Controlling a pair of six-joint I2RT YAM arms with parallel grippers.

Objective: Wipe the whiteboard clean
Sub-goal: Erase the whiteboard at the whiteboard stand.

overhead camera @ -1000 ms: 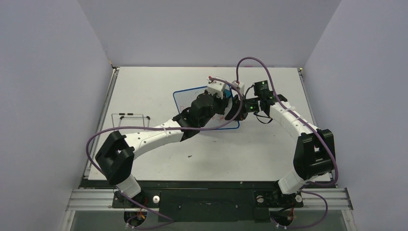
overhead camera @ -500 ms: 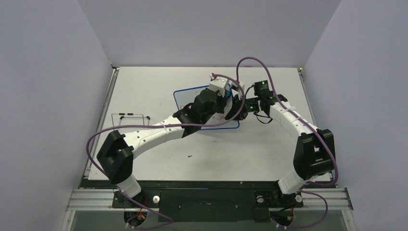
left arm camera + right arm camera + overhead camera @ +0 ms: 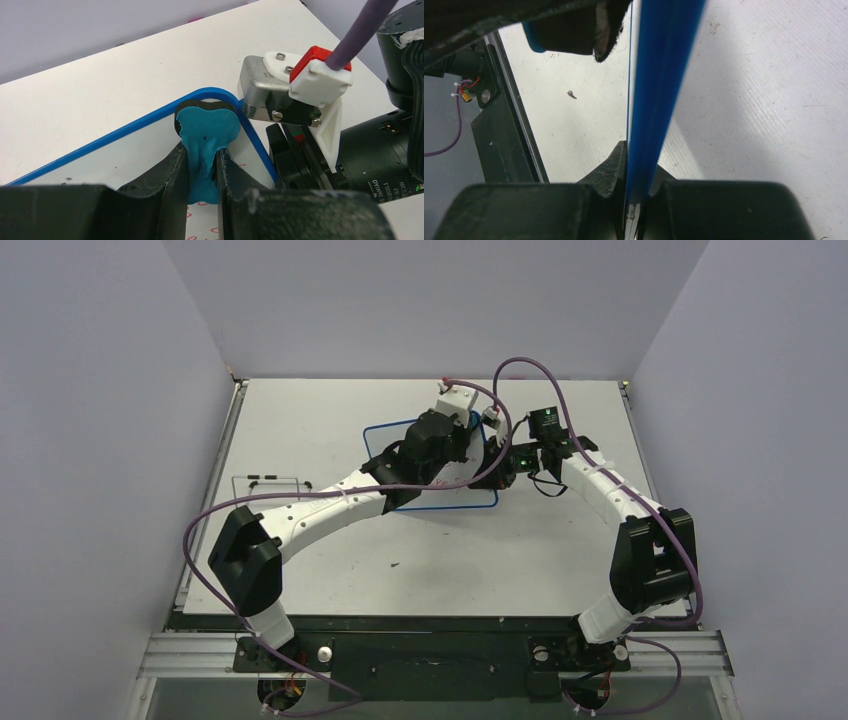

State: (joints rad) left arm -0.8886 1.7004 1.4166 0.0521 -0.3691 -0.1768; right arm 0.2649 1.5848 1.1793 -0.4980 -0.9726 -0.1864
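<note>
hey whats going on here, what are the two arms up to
The left gripper holds a blue eraser and presses it on the whiteboard near one of its rounded corners to wipe it. The right gripper is shut on the whiteboard's edge, steadying it. A few red marks show on the board close to the eraser, so the erasing is not finished.

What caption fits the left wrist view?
Left gripper holds the blue eraser on the whiteboard near its rounded corner, beside the right arm.
</note>
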